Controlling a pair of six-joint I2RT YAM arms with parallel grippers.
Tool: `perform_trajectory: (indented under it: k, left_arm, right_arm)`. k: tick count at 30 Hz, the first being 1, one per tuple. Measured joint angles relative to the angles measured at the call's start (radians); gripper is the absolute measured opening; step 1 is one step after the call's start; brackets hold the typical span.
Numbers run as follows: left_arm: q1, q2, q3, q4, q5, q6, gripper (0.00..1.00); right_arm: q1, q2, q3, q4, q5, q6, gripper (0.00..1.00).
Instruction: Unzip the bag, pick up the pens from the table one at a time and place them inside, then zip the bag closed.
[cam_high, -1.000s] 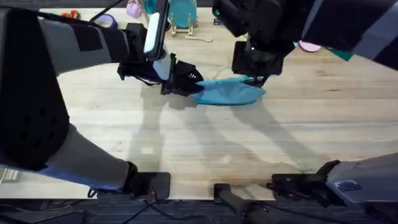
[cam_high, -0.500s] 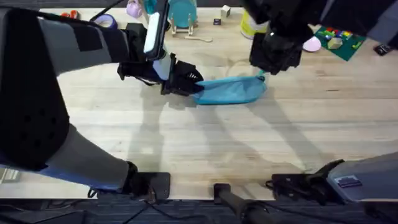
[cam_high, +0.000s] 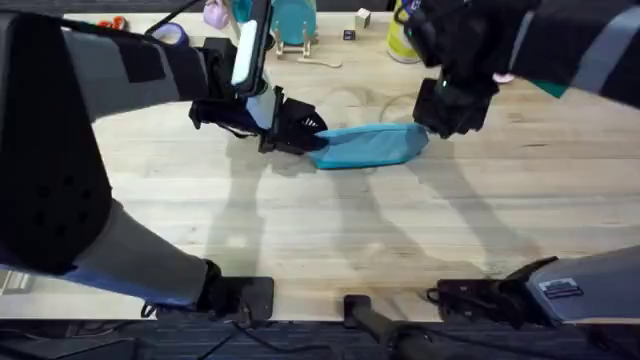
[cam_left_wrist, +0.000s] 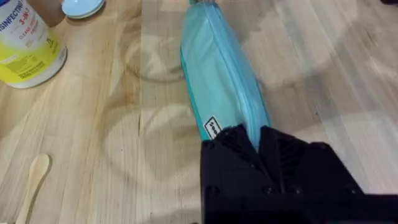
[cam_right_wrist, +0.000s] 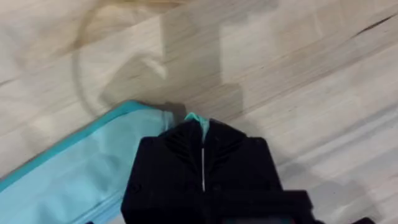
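**Both grippers pinched on the pouch, one at each end**

Your table (cam_high: 330, 230) is pale planked wood, with clutter along its far edge: a yellow-labelled bottle (cam_left_wrist: 25, 43), a round blue dish (cam_left_wrist: 83, 6) beside it and a pale wooden spoon (cam_left_wrist: 30, 186) lying nearer the left arm.

The bag (cam_high: 368, 146) is held up off the wood around the middle of the table, long axis running left to right. From the left wrist you can see its zipper line running along the top, appearing shut along the visible length.

Your left gripper (cam_high: 312, 138) sits at the bag's left end, fingers drawn together on the fabric next to a small dark-edged tag (cam_left_wrist: 212, 128).

Your right gripper (cam_high: 432, 122) is at the opposite, right end. In its wrist view the fingers (cam_right_wrist: 180, 155) are pressed together with barely a slit between them, a small teal tab (cam_right_wrist: 198, 119) of the bag pinched at their tips.
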Motion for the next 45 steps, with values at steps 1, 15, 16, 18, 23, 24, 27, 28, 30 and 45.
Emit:
perform_trajectory:
  k: [1, 15, 16, 18, 23, 24, 27, 28, 30, 45]
  left_arm:
    - [0.0, 0.0, 0.0, 0.0, 0.0, 0.0, 0.043]
    - [-0.008, 0.0, 0.0, -0.001, 0.003, 0.0, 0.043]
    - [-0.008, 0.0, 0.0, -0.001, 0.003, 0.0, 0.043]
    - [-0.008, 0.0, 0.0, -0.001, 0.003, 0.0, 0.043]
    - [-0.008, 0.0, 0.0, -0.001, 0.003, 0.0, 0.043]
    - [-0.008, 0.0, 0.0, -0.001, 0.003, 0.0, 0.043]
    - [-0.007, 0.0, 0.0, -0.001, 0.001, 0.0, 0.043]
    - [-0.007, 0.0, 0.0, -0.001, 0.0, 0.0, 0.043]
    - [-0.005, 0.0, 0.0, -0.001, -0.001, 0.0, 0.043]
    - [-0.005, 0.0, 0.0, -0.001, -0.001, 0.0, 0.042]
  right_arm:
    - [-0.004, -0.002, -0.025, 0.022, 0.0, 0.001, 0.033]
    - [-0.051, -0.045, -0.232, 0.253, -0.058, 0.077, 0.033]
    - [-0.051, -0.045, -0.232, 0.253, -0.058, 0.077, 0.032]
    - [-0.051, -0.045, -0.232, 0.253, -0.058, 0.079, 0.032]
    - [-0.051, -0.045, -0.231, 0.252, -0.058, 0.069, 0.032]
    - [-0.051, -0.046, -0.228, 0.249, -0.058, 0.059, 0.032]
    - [-0.054, -0.064, -0.214, 0.231, -0.058, 0.02, 0.031]
    - [-0.055, -0.073, -0.208, 0.225, -0.058, 0.004, 0.031]
    - [-0.057, -0.1, -0.195, 0.216, -0.058, -0.033, 0.031]
    - [-0.059, -0.366, -0.067, 0.109, -0.161, -0.407, 0.996]
